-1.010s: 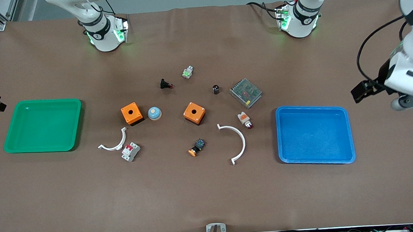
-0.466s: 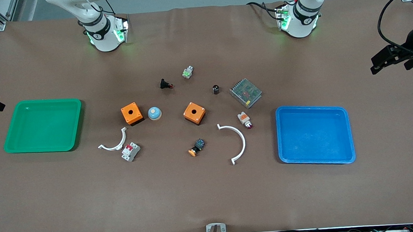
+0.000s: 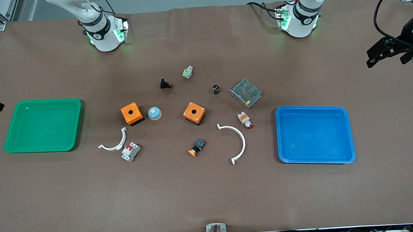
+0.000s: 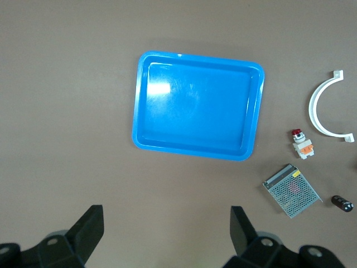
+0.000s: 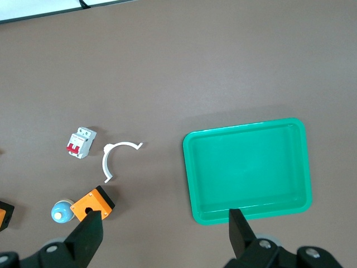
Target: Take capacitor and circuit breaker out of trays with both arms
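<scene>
Left gripper (image 4: 166,234) hangs open, empty, over bare cloth at the left arm's end; right gripper (image 5: 165,233) likewise open, high over the table beside the green tray (image 3: 11,142). Both trays are empty, incl. blue tray (image 3: 351,136), so unloading looks done. Capacitor (image 3: 215,89) stands on the table toward the right arm's end from the blue tray; circuit breaker (image 3: 130,151) lies farther that way, just beside a white clip (image 3: 115,145). Wide open cloth nearer the front camera than the blue tray.
</scene>
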### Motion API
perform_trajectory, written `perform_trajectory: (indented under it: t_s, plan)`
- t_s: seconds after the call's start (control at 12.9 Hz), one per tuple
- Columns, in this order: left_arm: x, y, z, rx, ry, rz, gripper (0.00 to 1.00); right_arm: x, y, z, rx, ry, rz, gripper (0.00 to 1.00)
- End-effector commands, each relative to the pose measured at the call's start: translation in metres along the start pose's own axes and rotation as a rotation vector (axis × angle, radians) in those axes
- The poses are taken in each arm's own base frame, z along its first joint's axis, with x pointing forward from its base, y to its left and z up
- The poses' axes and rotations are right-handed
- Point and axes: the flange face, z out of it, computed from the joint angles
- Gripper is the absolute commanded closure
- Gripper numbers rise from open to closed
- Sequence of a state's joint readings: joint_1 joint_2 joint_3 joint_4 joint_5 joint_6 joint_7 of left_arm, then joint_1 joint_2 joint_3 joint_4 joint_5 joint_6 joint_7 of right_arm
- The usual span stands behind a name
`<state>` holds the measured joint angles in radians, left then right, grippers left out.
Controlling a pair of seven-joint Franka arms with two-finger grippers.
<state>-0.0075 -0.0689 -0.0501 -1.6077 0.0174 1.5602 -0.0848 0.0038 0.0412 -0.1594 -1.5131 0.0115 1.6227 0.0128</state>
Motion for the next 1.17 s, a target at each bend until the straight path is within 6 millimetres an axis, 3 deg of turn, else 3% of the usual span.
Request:
perform_trajectory:
  t_s: [0.0, 0.23, 0.62, 1.09]
  plan:
    - [-0.005, 0.006, -0.001, -0.015, 0.004, 0.023, 0.00, -0.008, 0.005, -0.002, -0.011, 0.002, 0.012, 0.00]
    - [-0.004, 0.006, 0.000, -0.015, 0.000, 0.023, 0.00, -0.009, 0.006, -0.003, -0.011, 0.003, 0.012, 0.00]
    - [-0.015, 0.048, 0.000, 0.008, -0.029, 0.088, 0.00, -0.011, 0.007, -0.005, -0.010, 0.008, 0.011, 0.00]
    - [-0.002, 0.044, -0.003, 0.006, -0.021, 0.091, 0.00, -0.012, 0.010, -0.004, -0.010, 0.005, 0.017, 0.00]
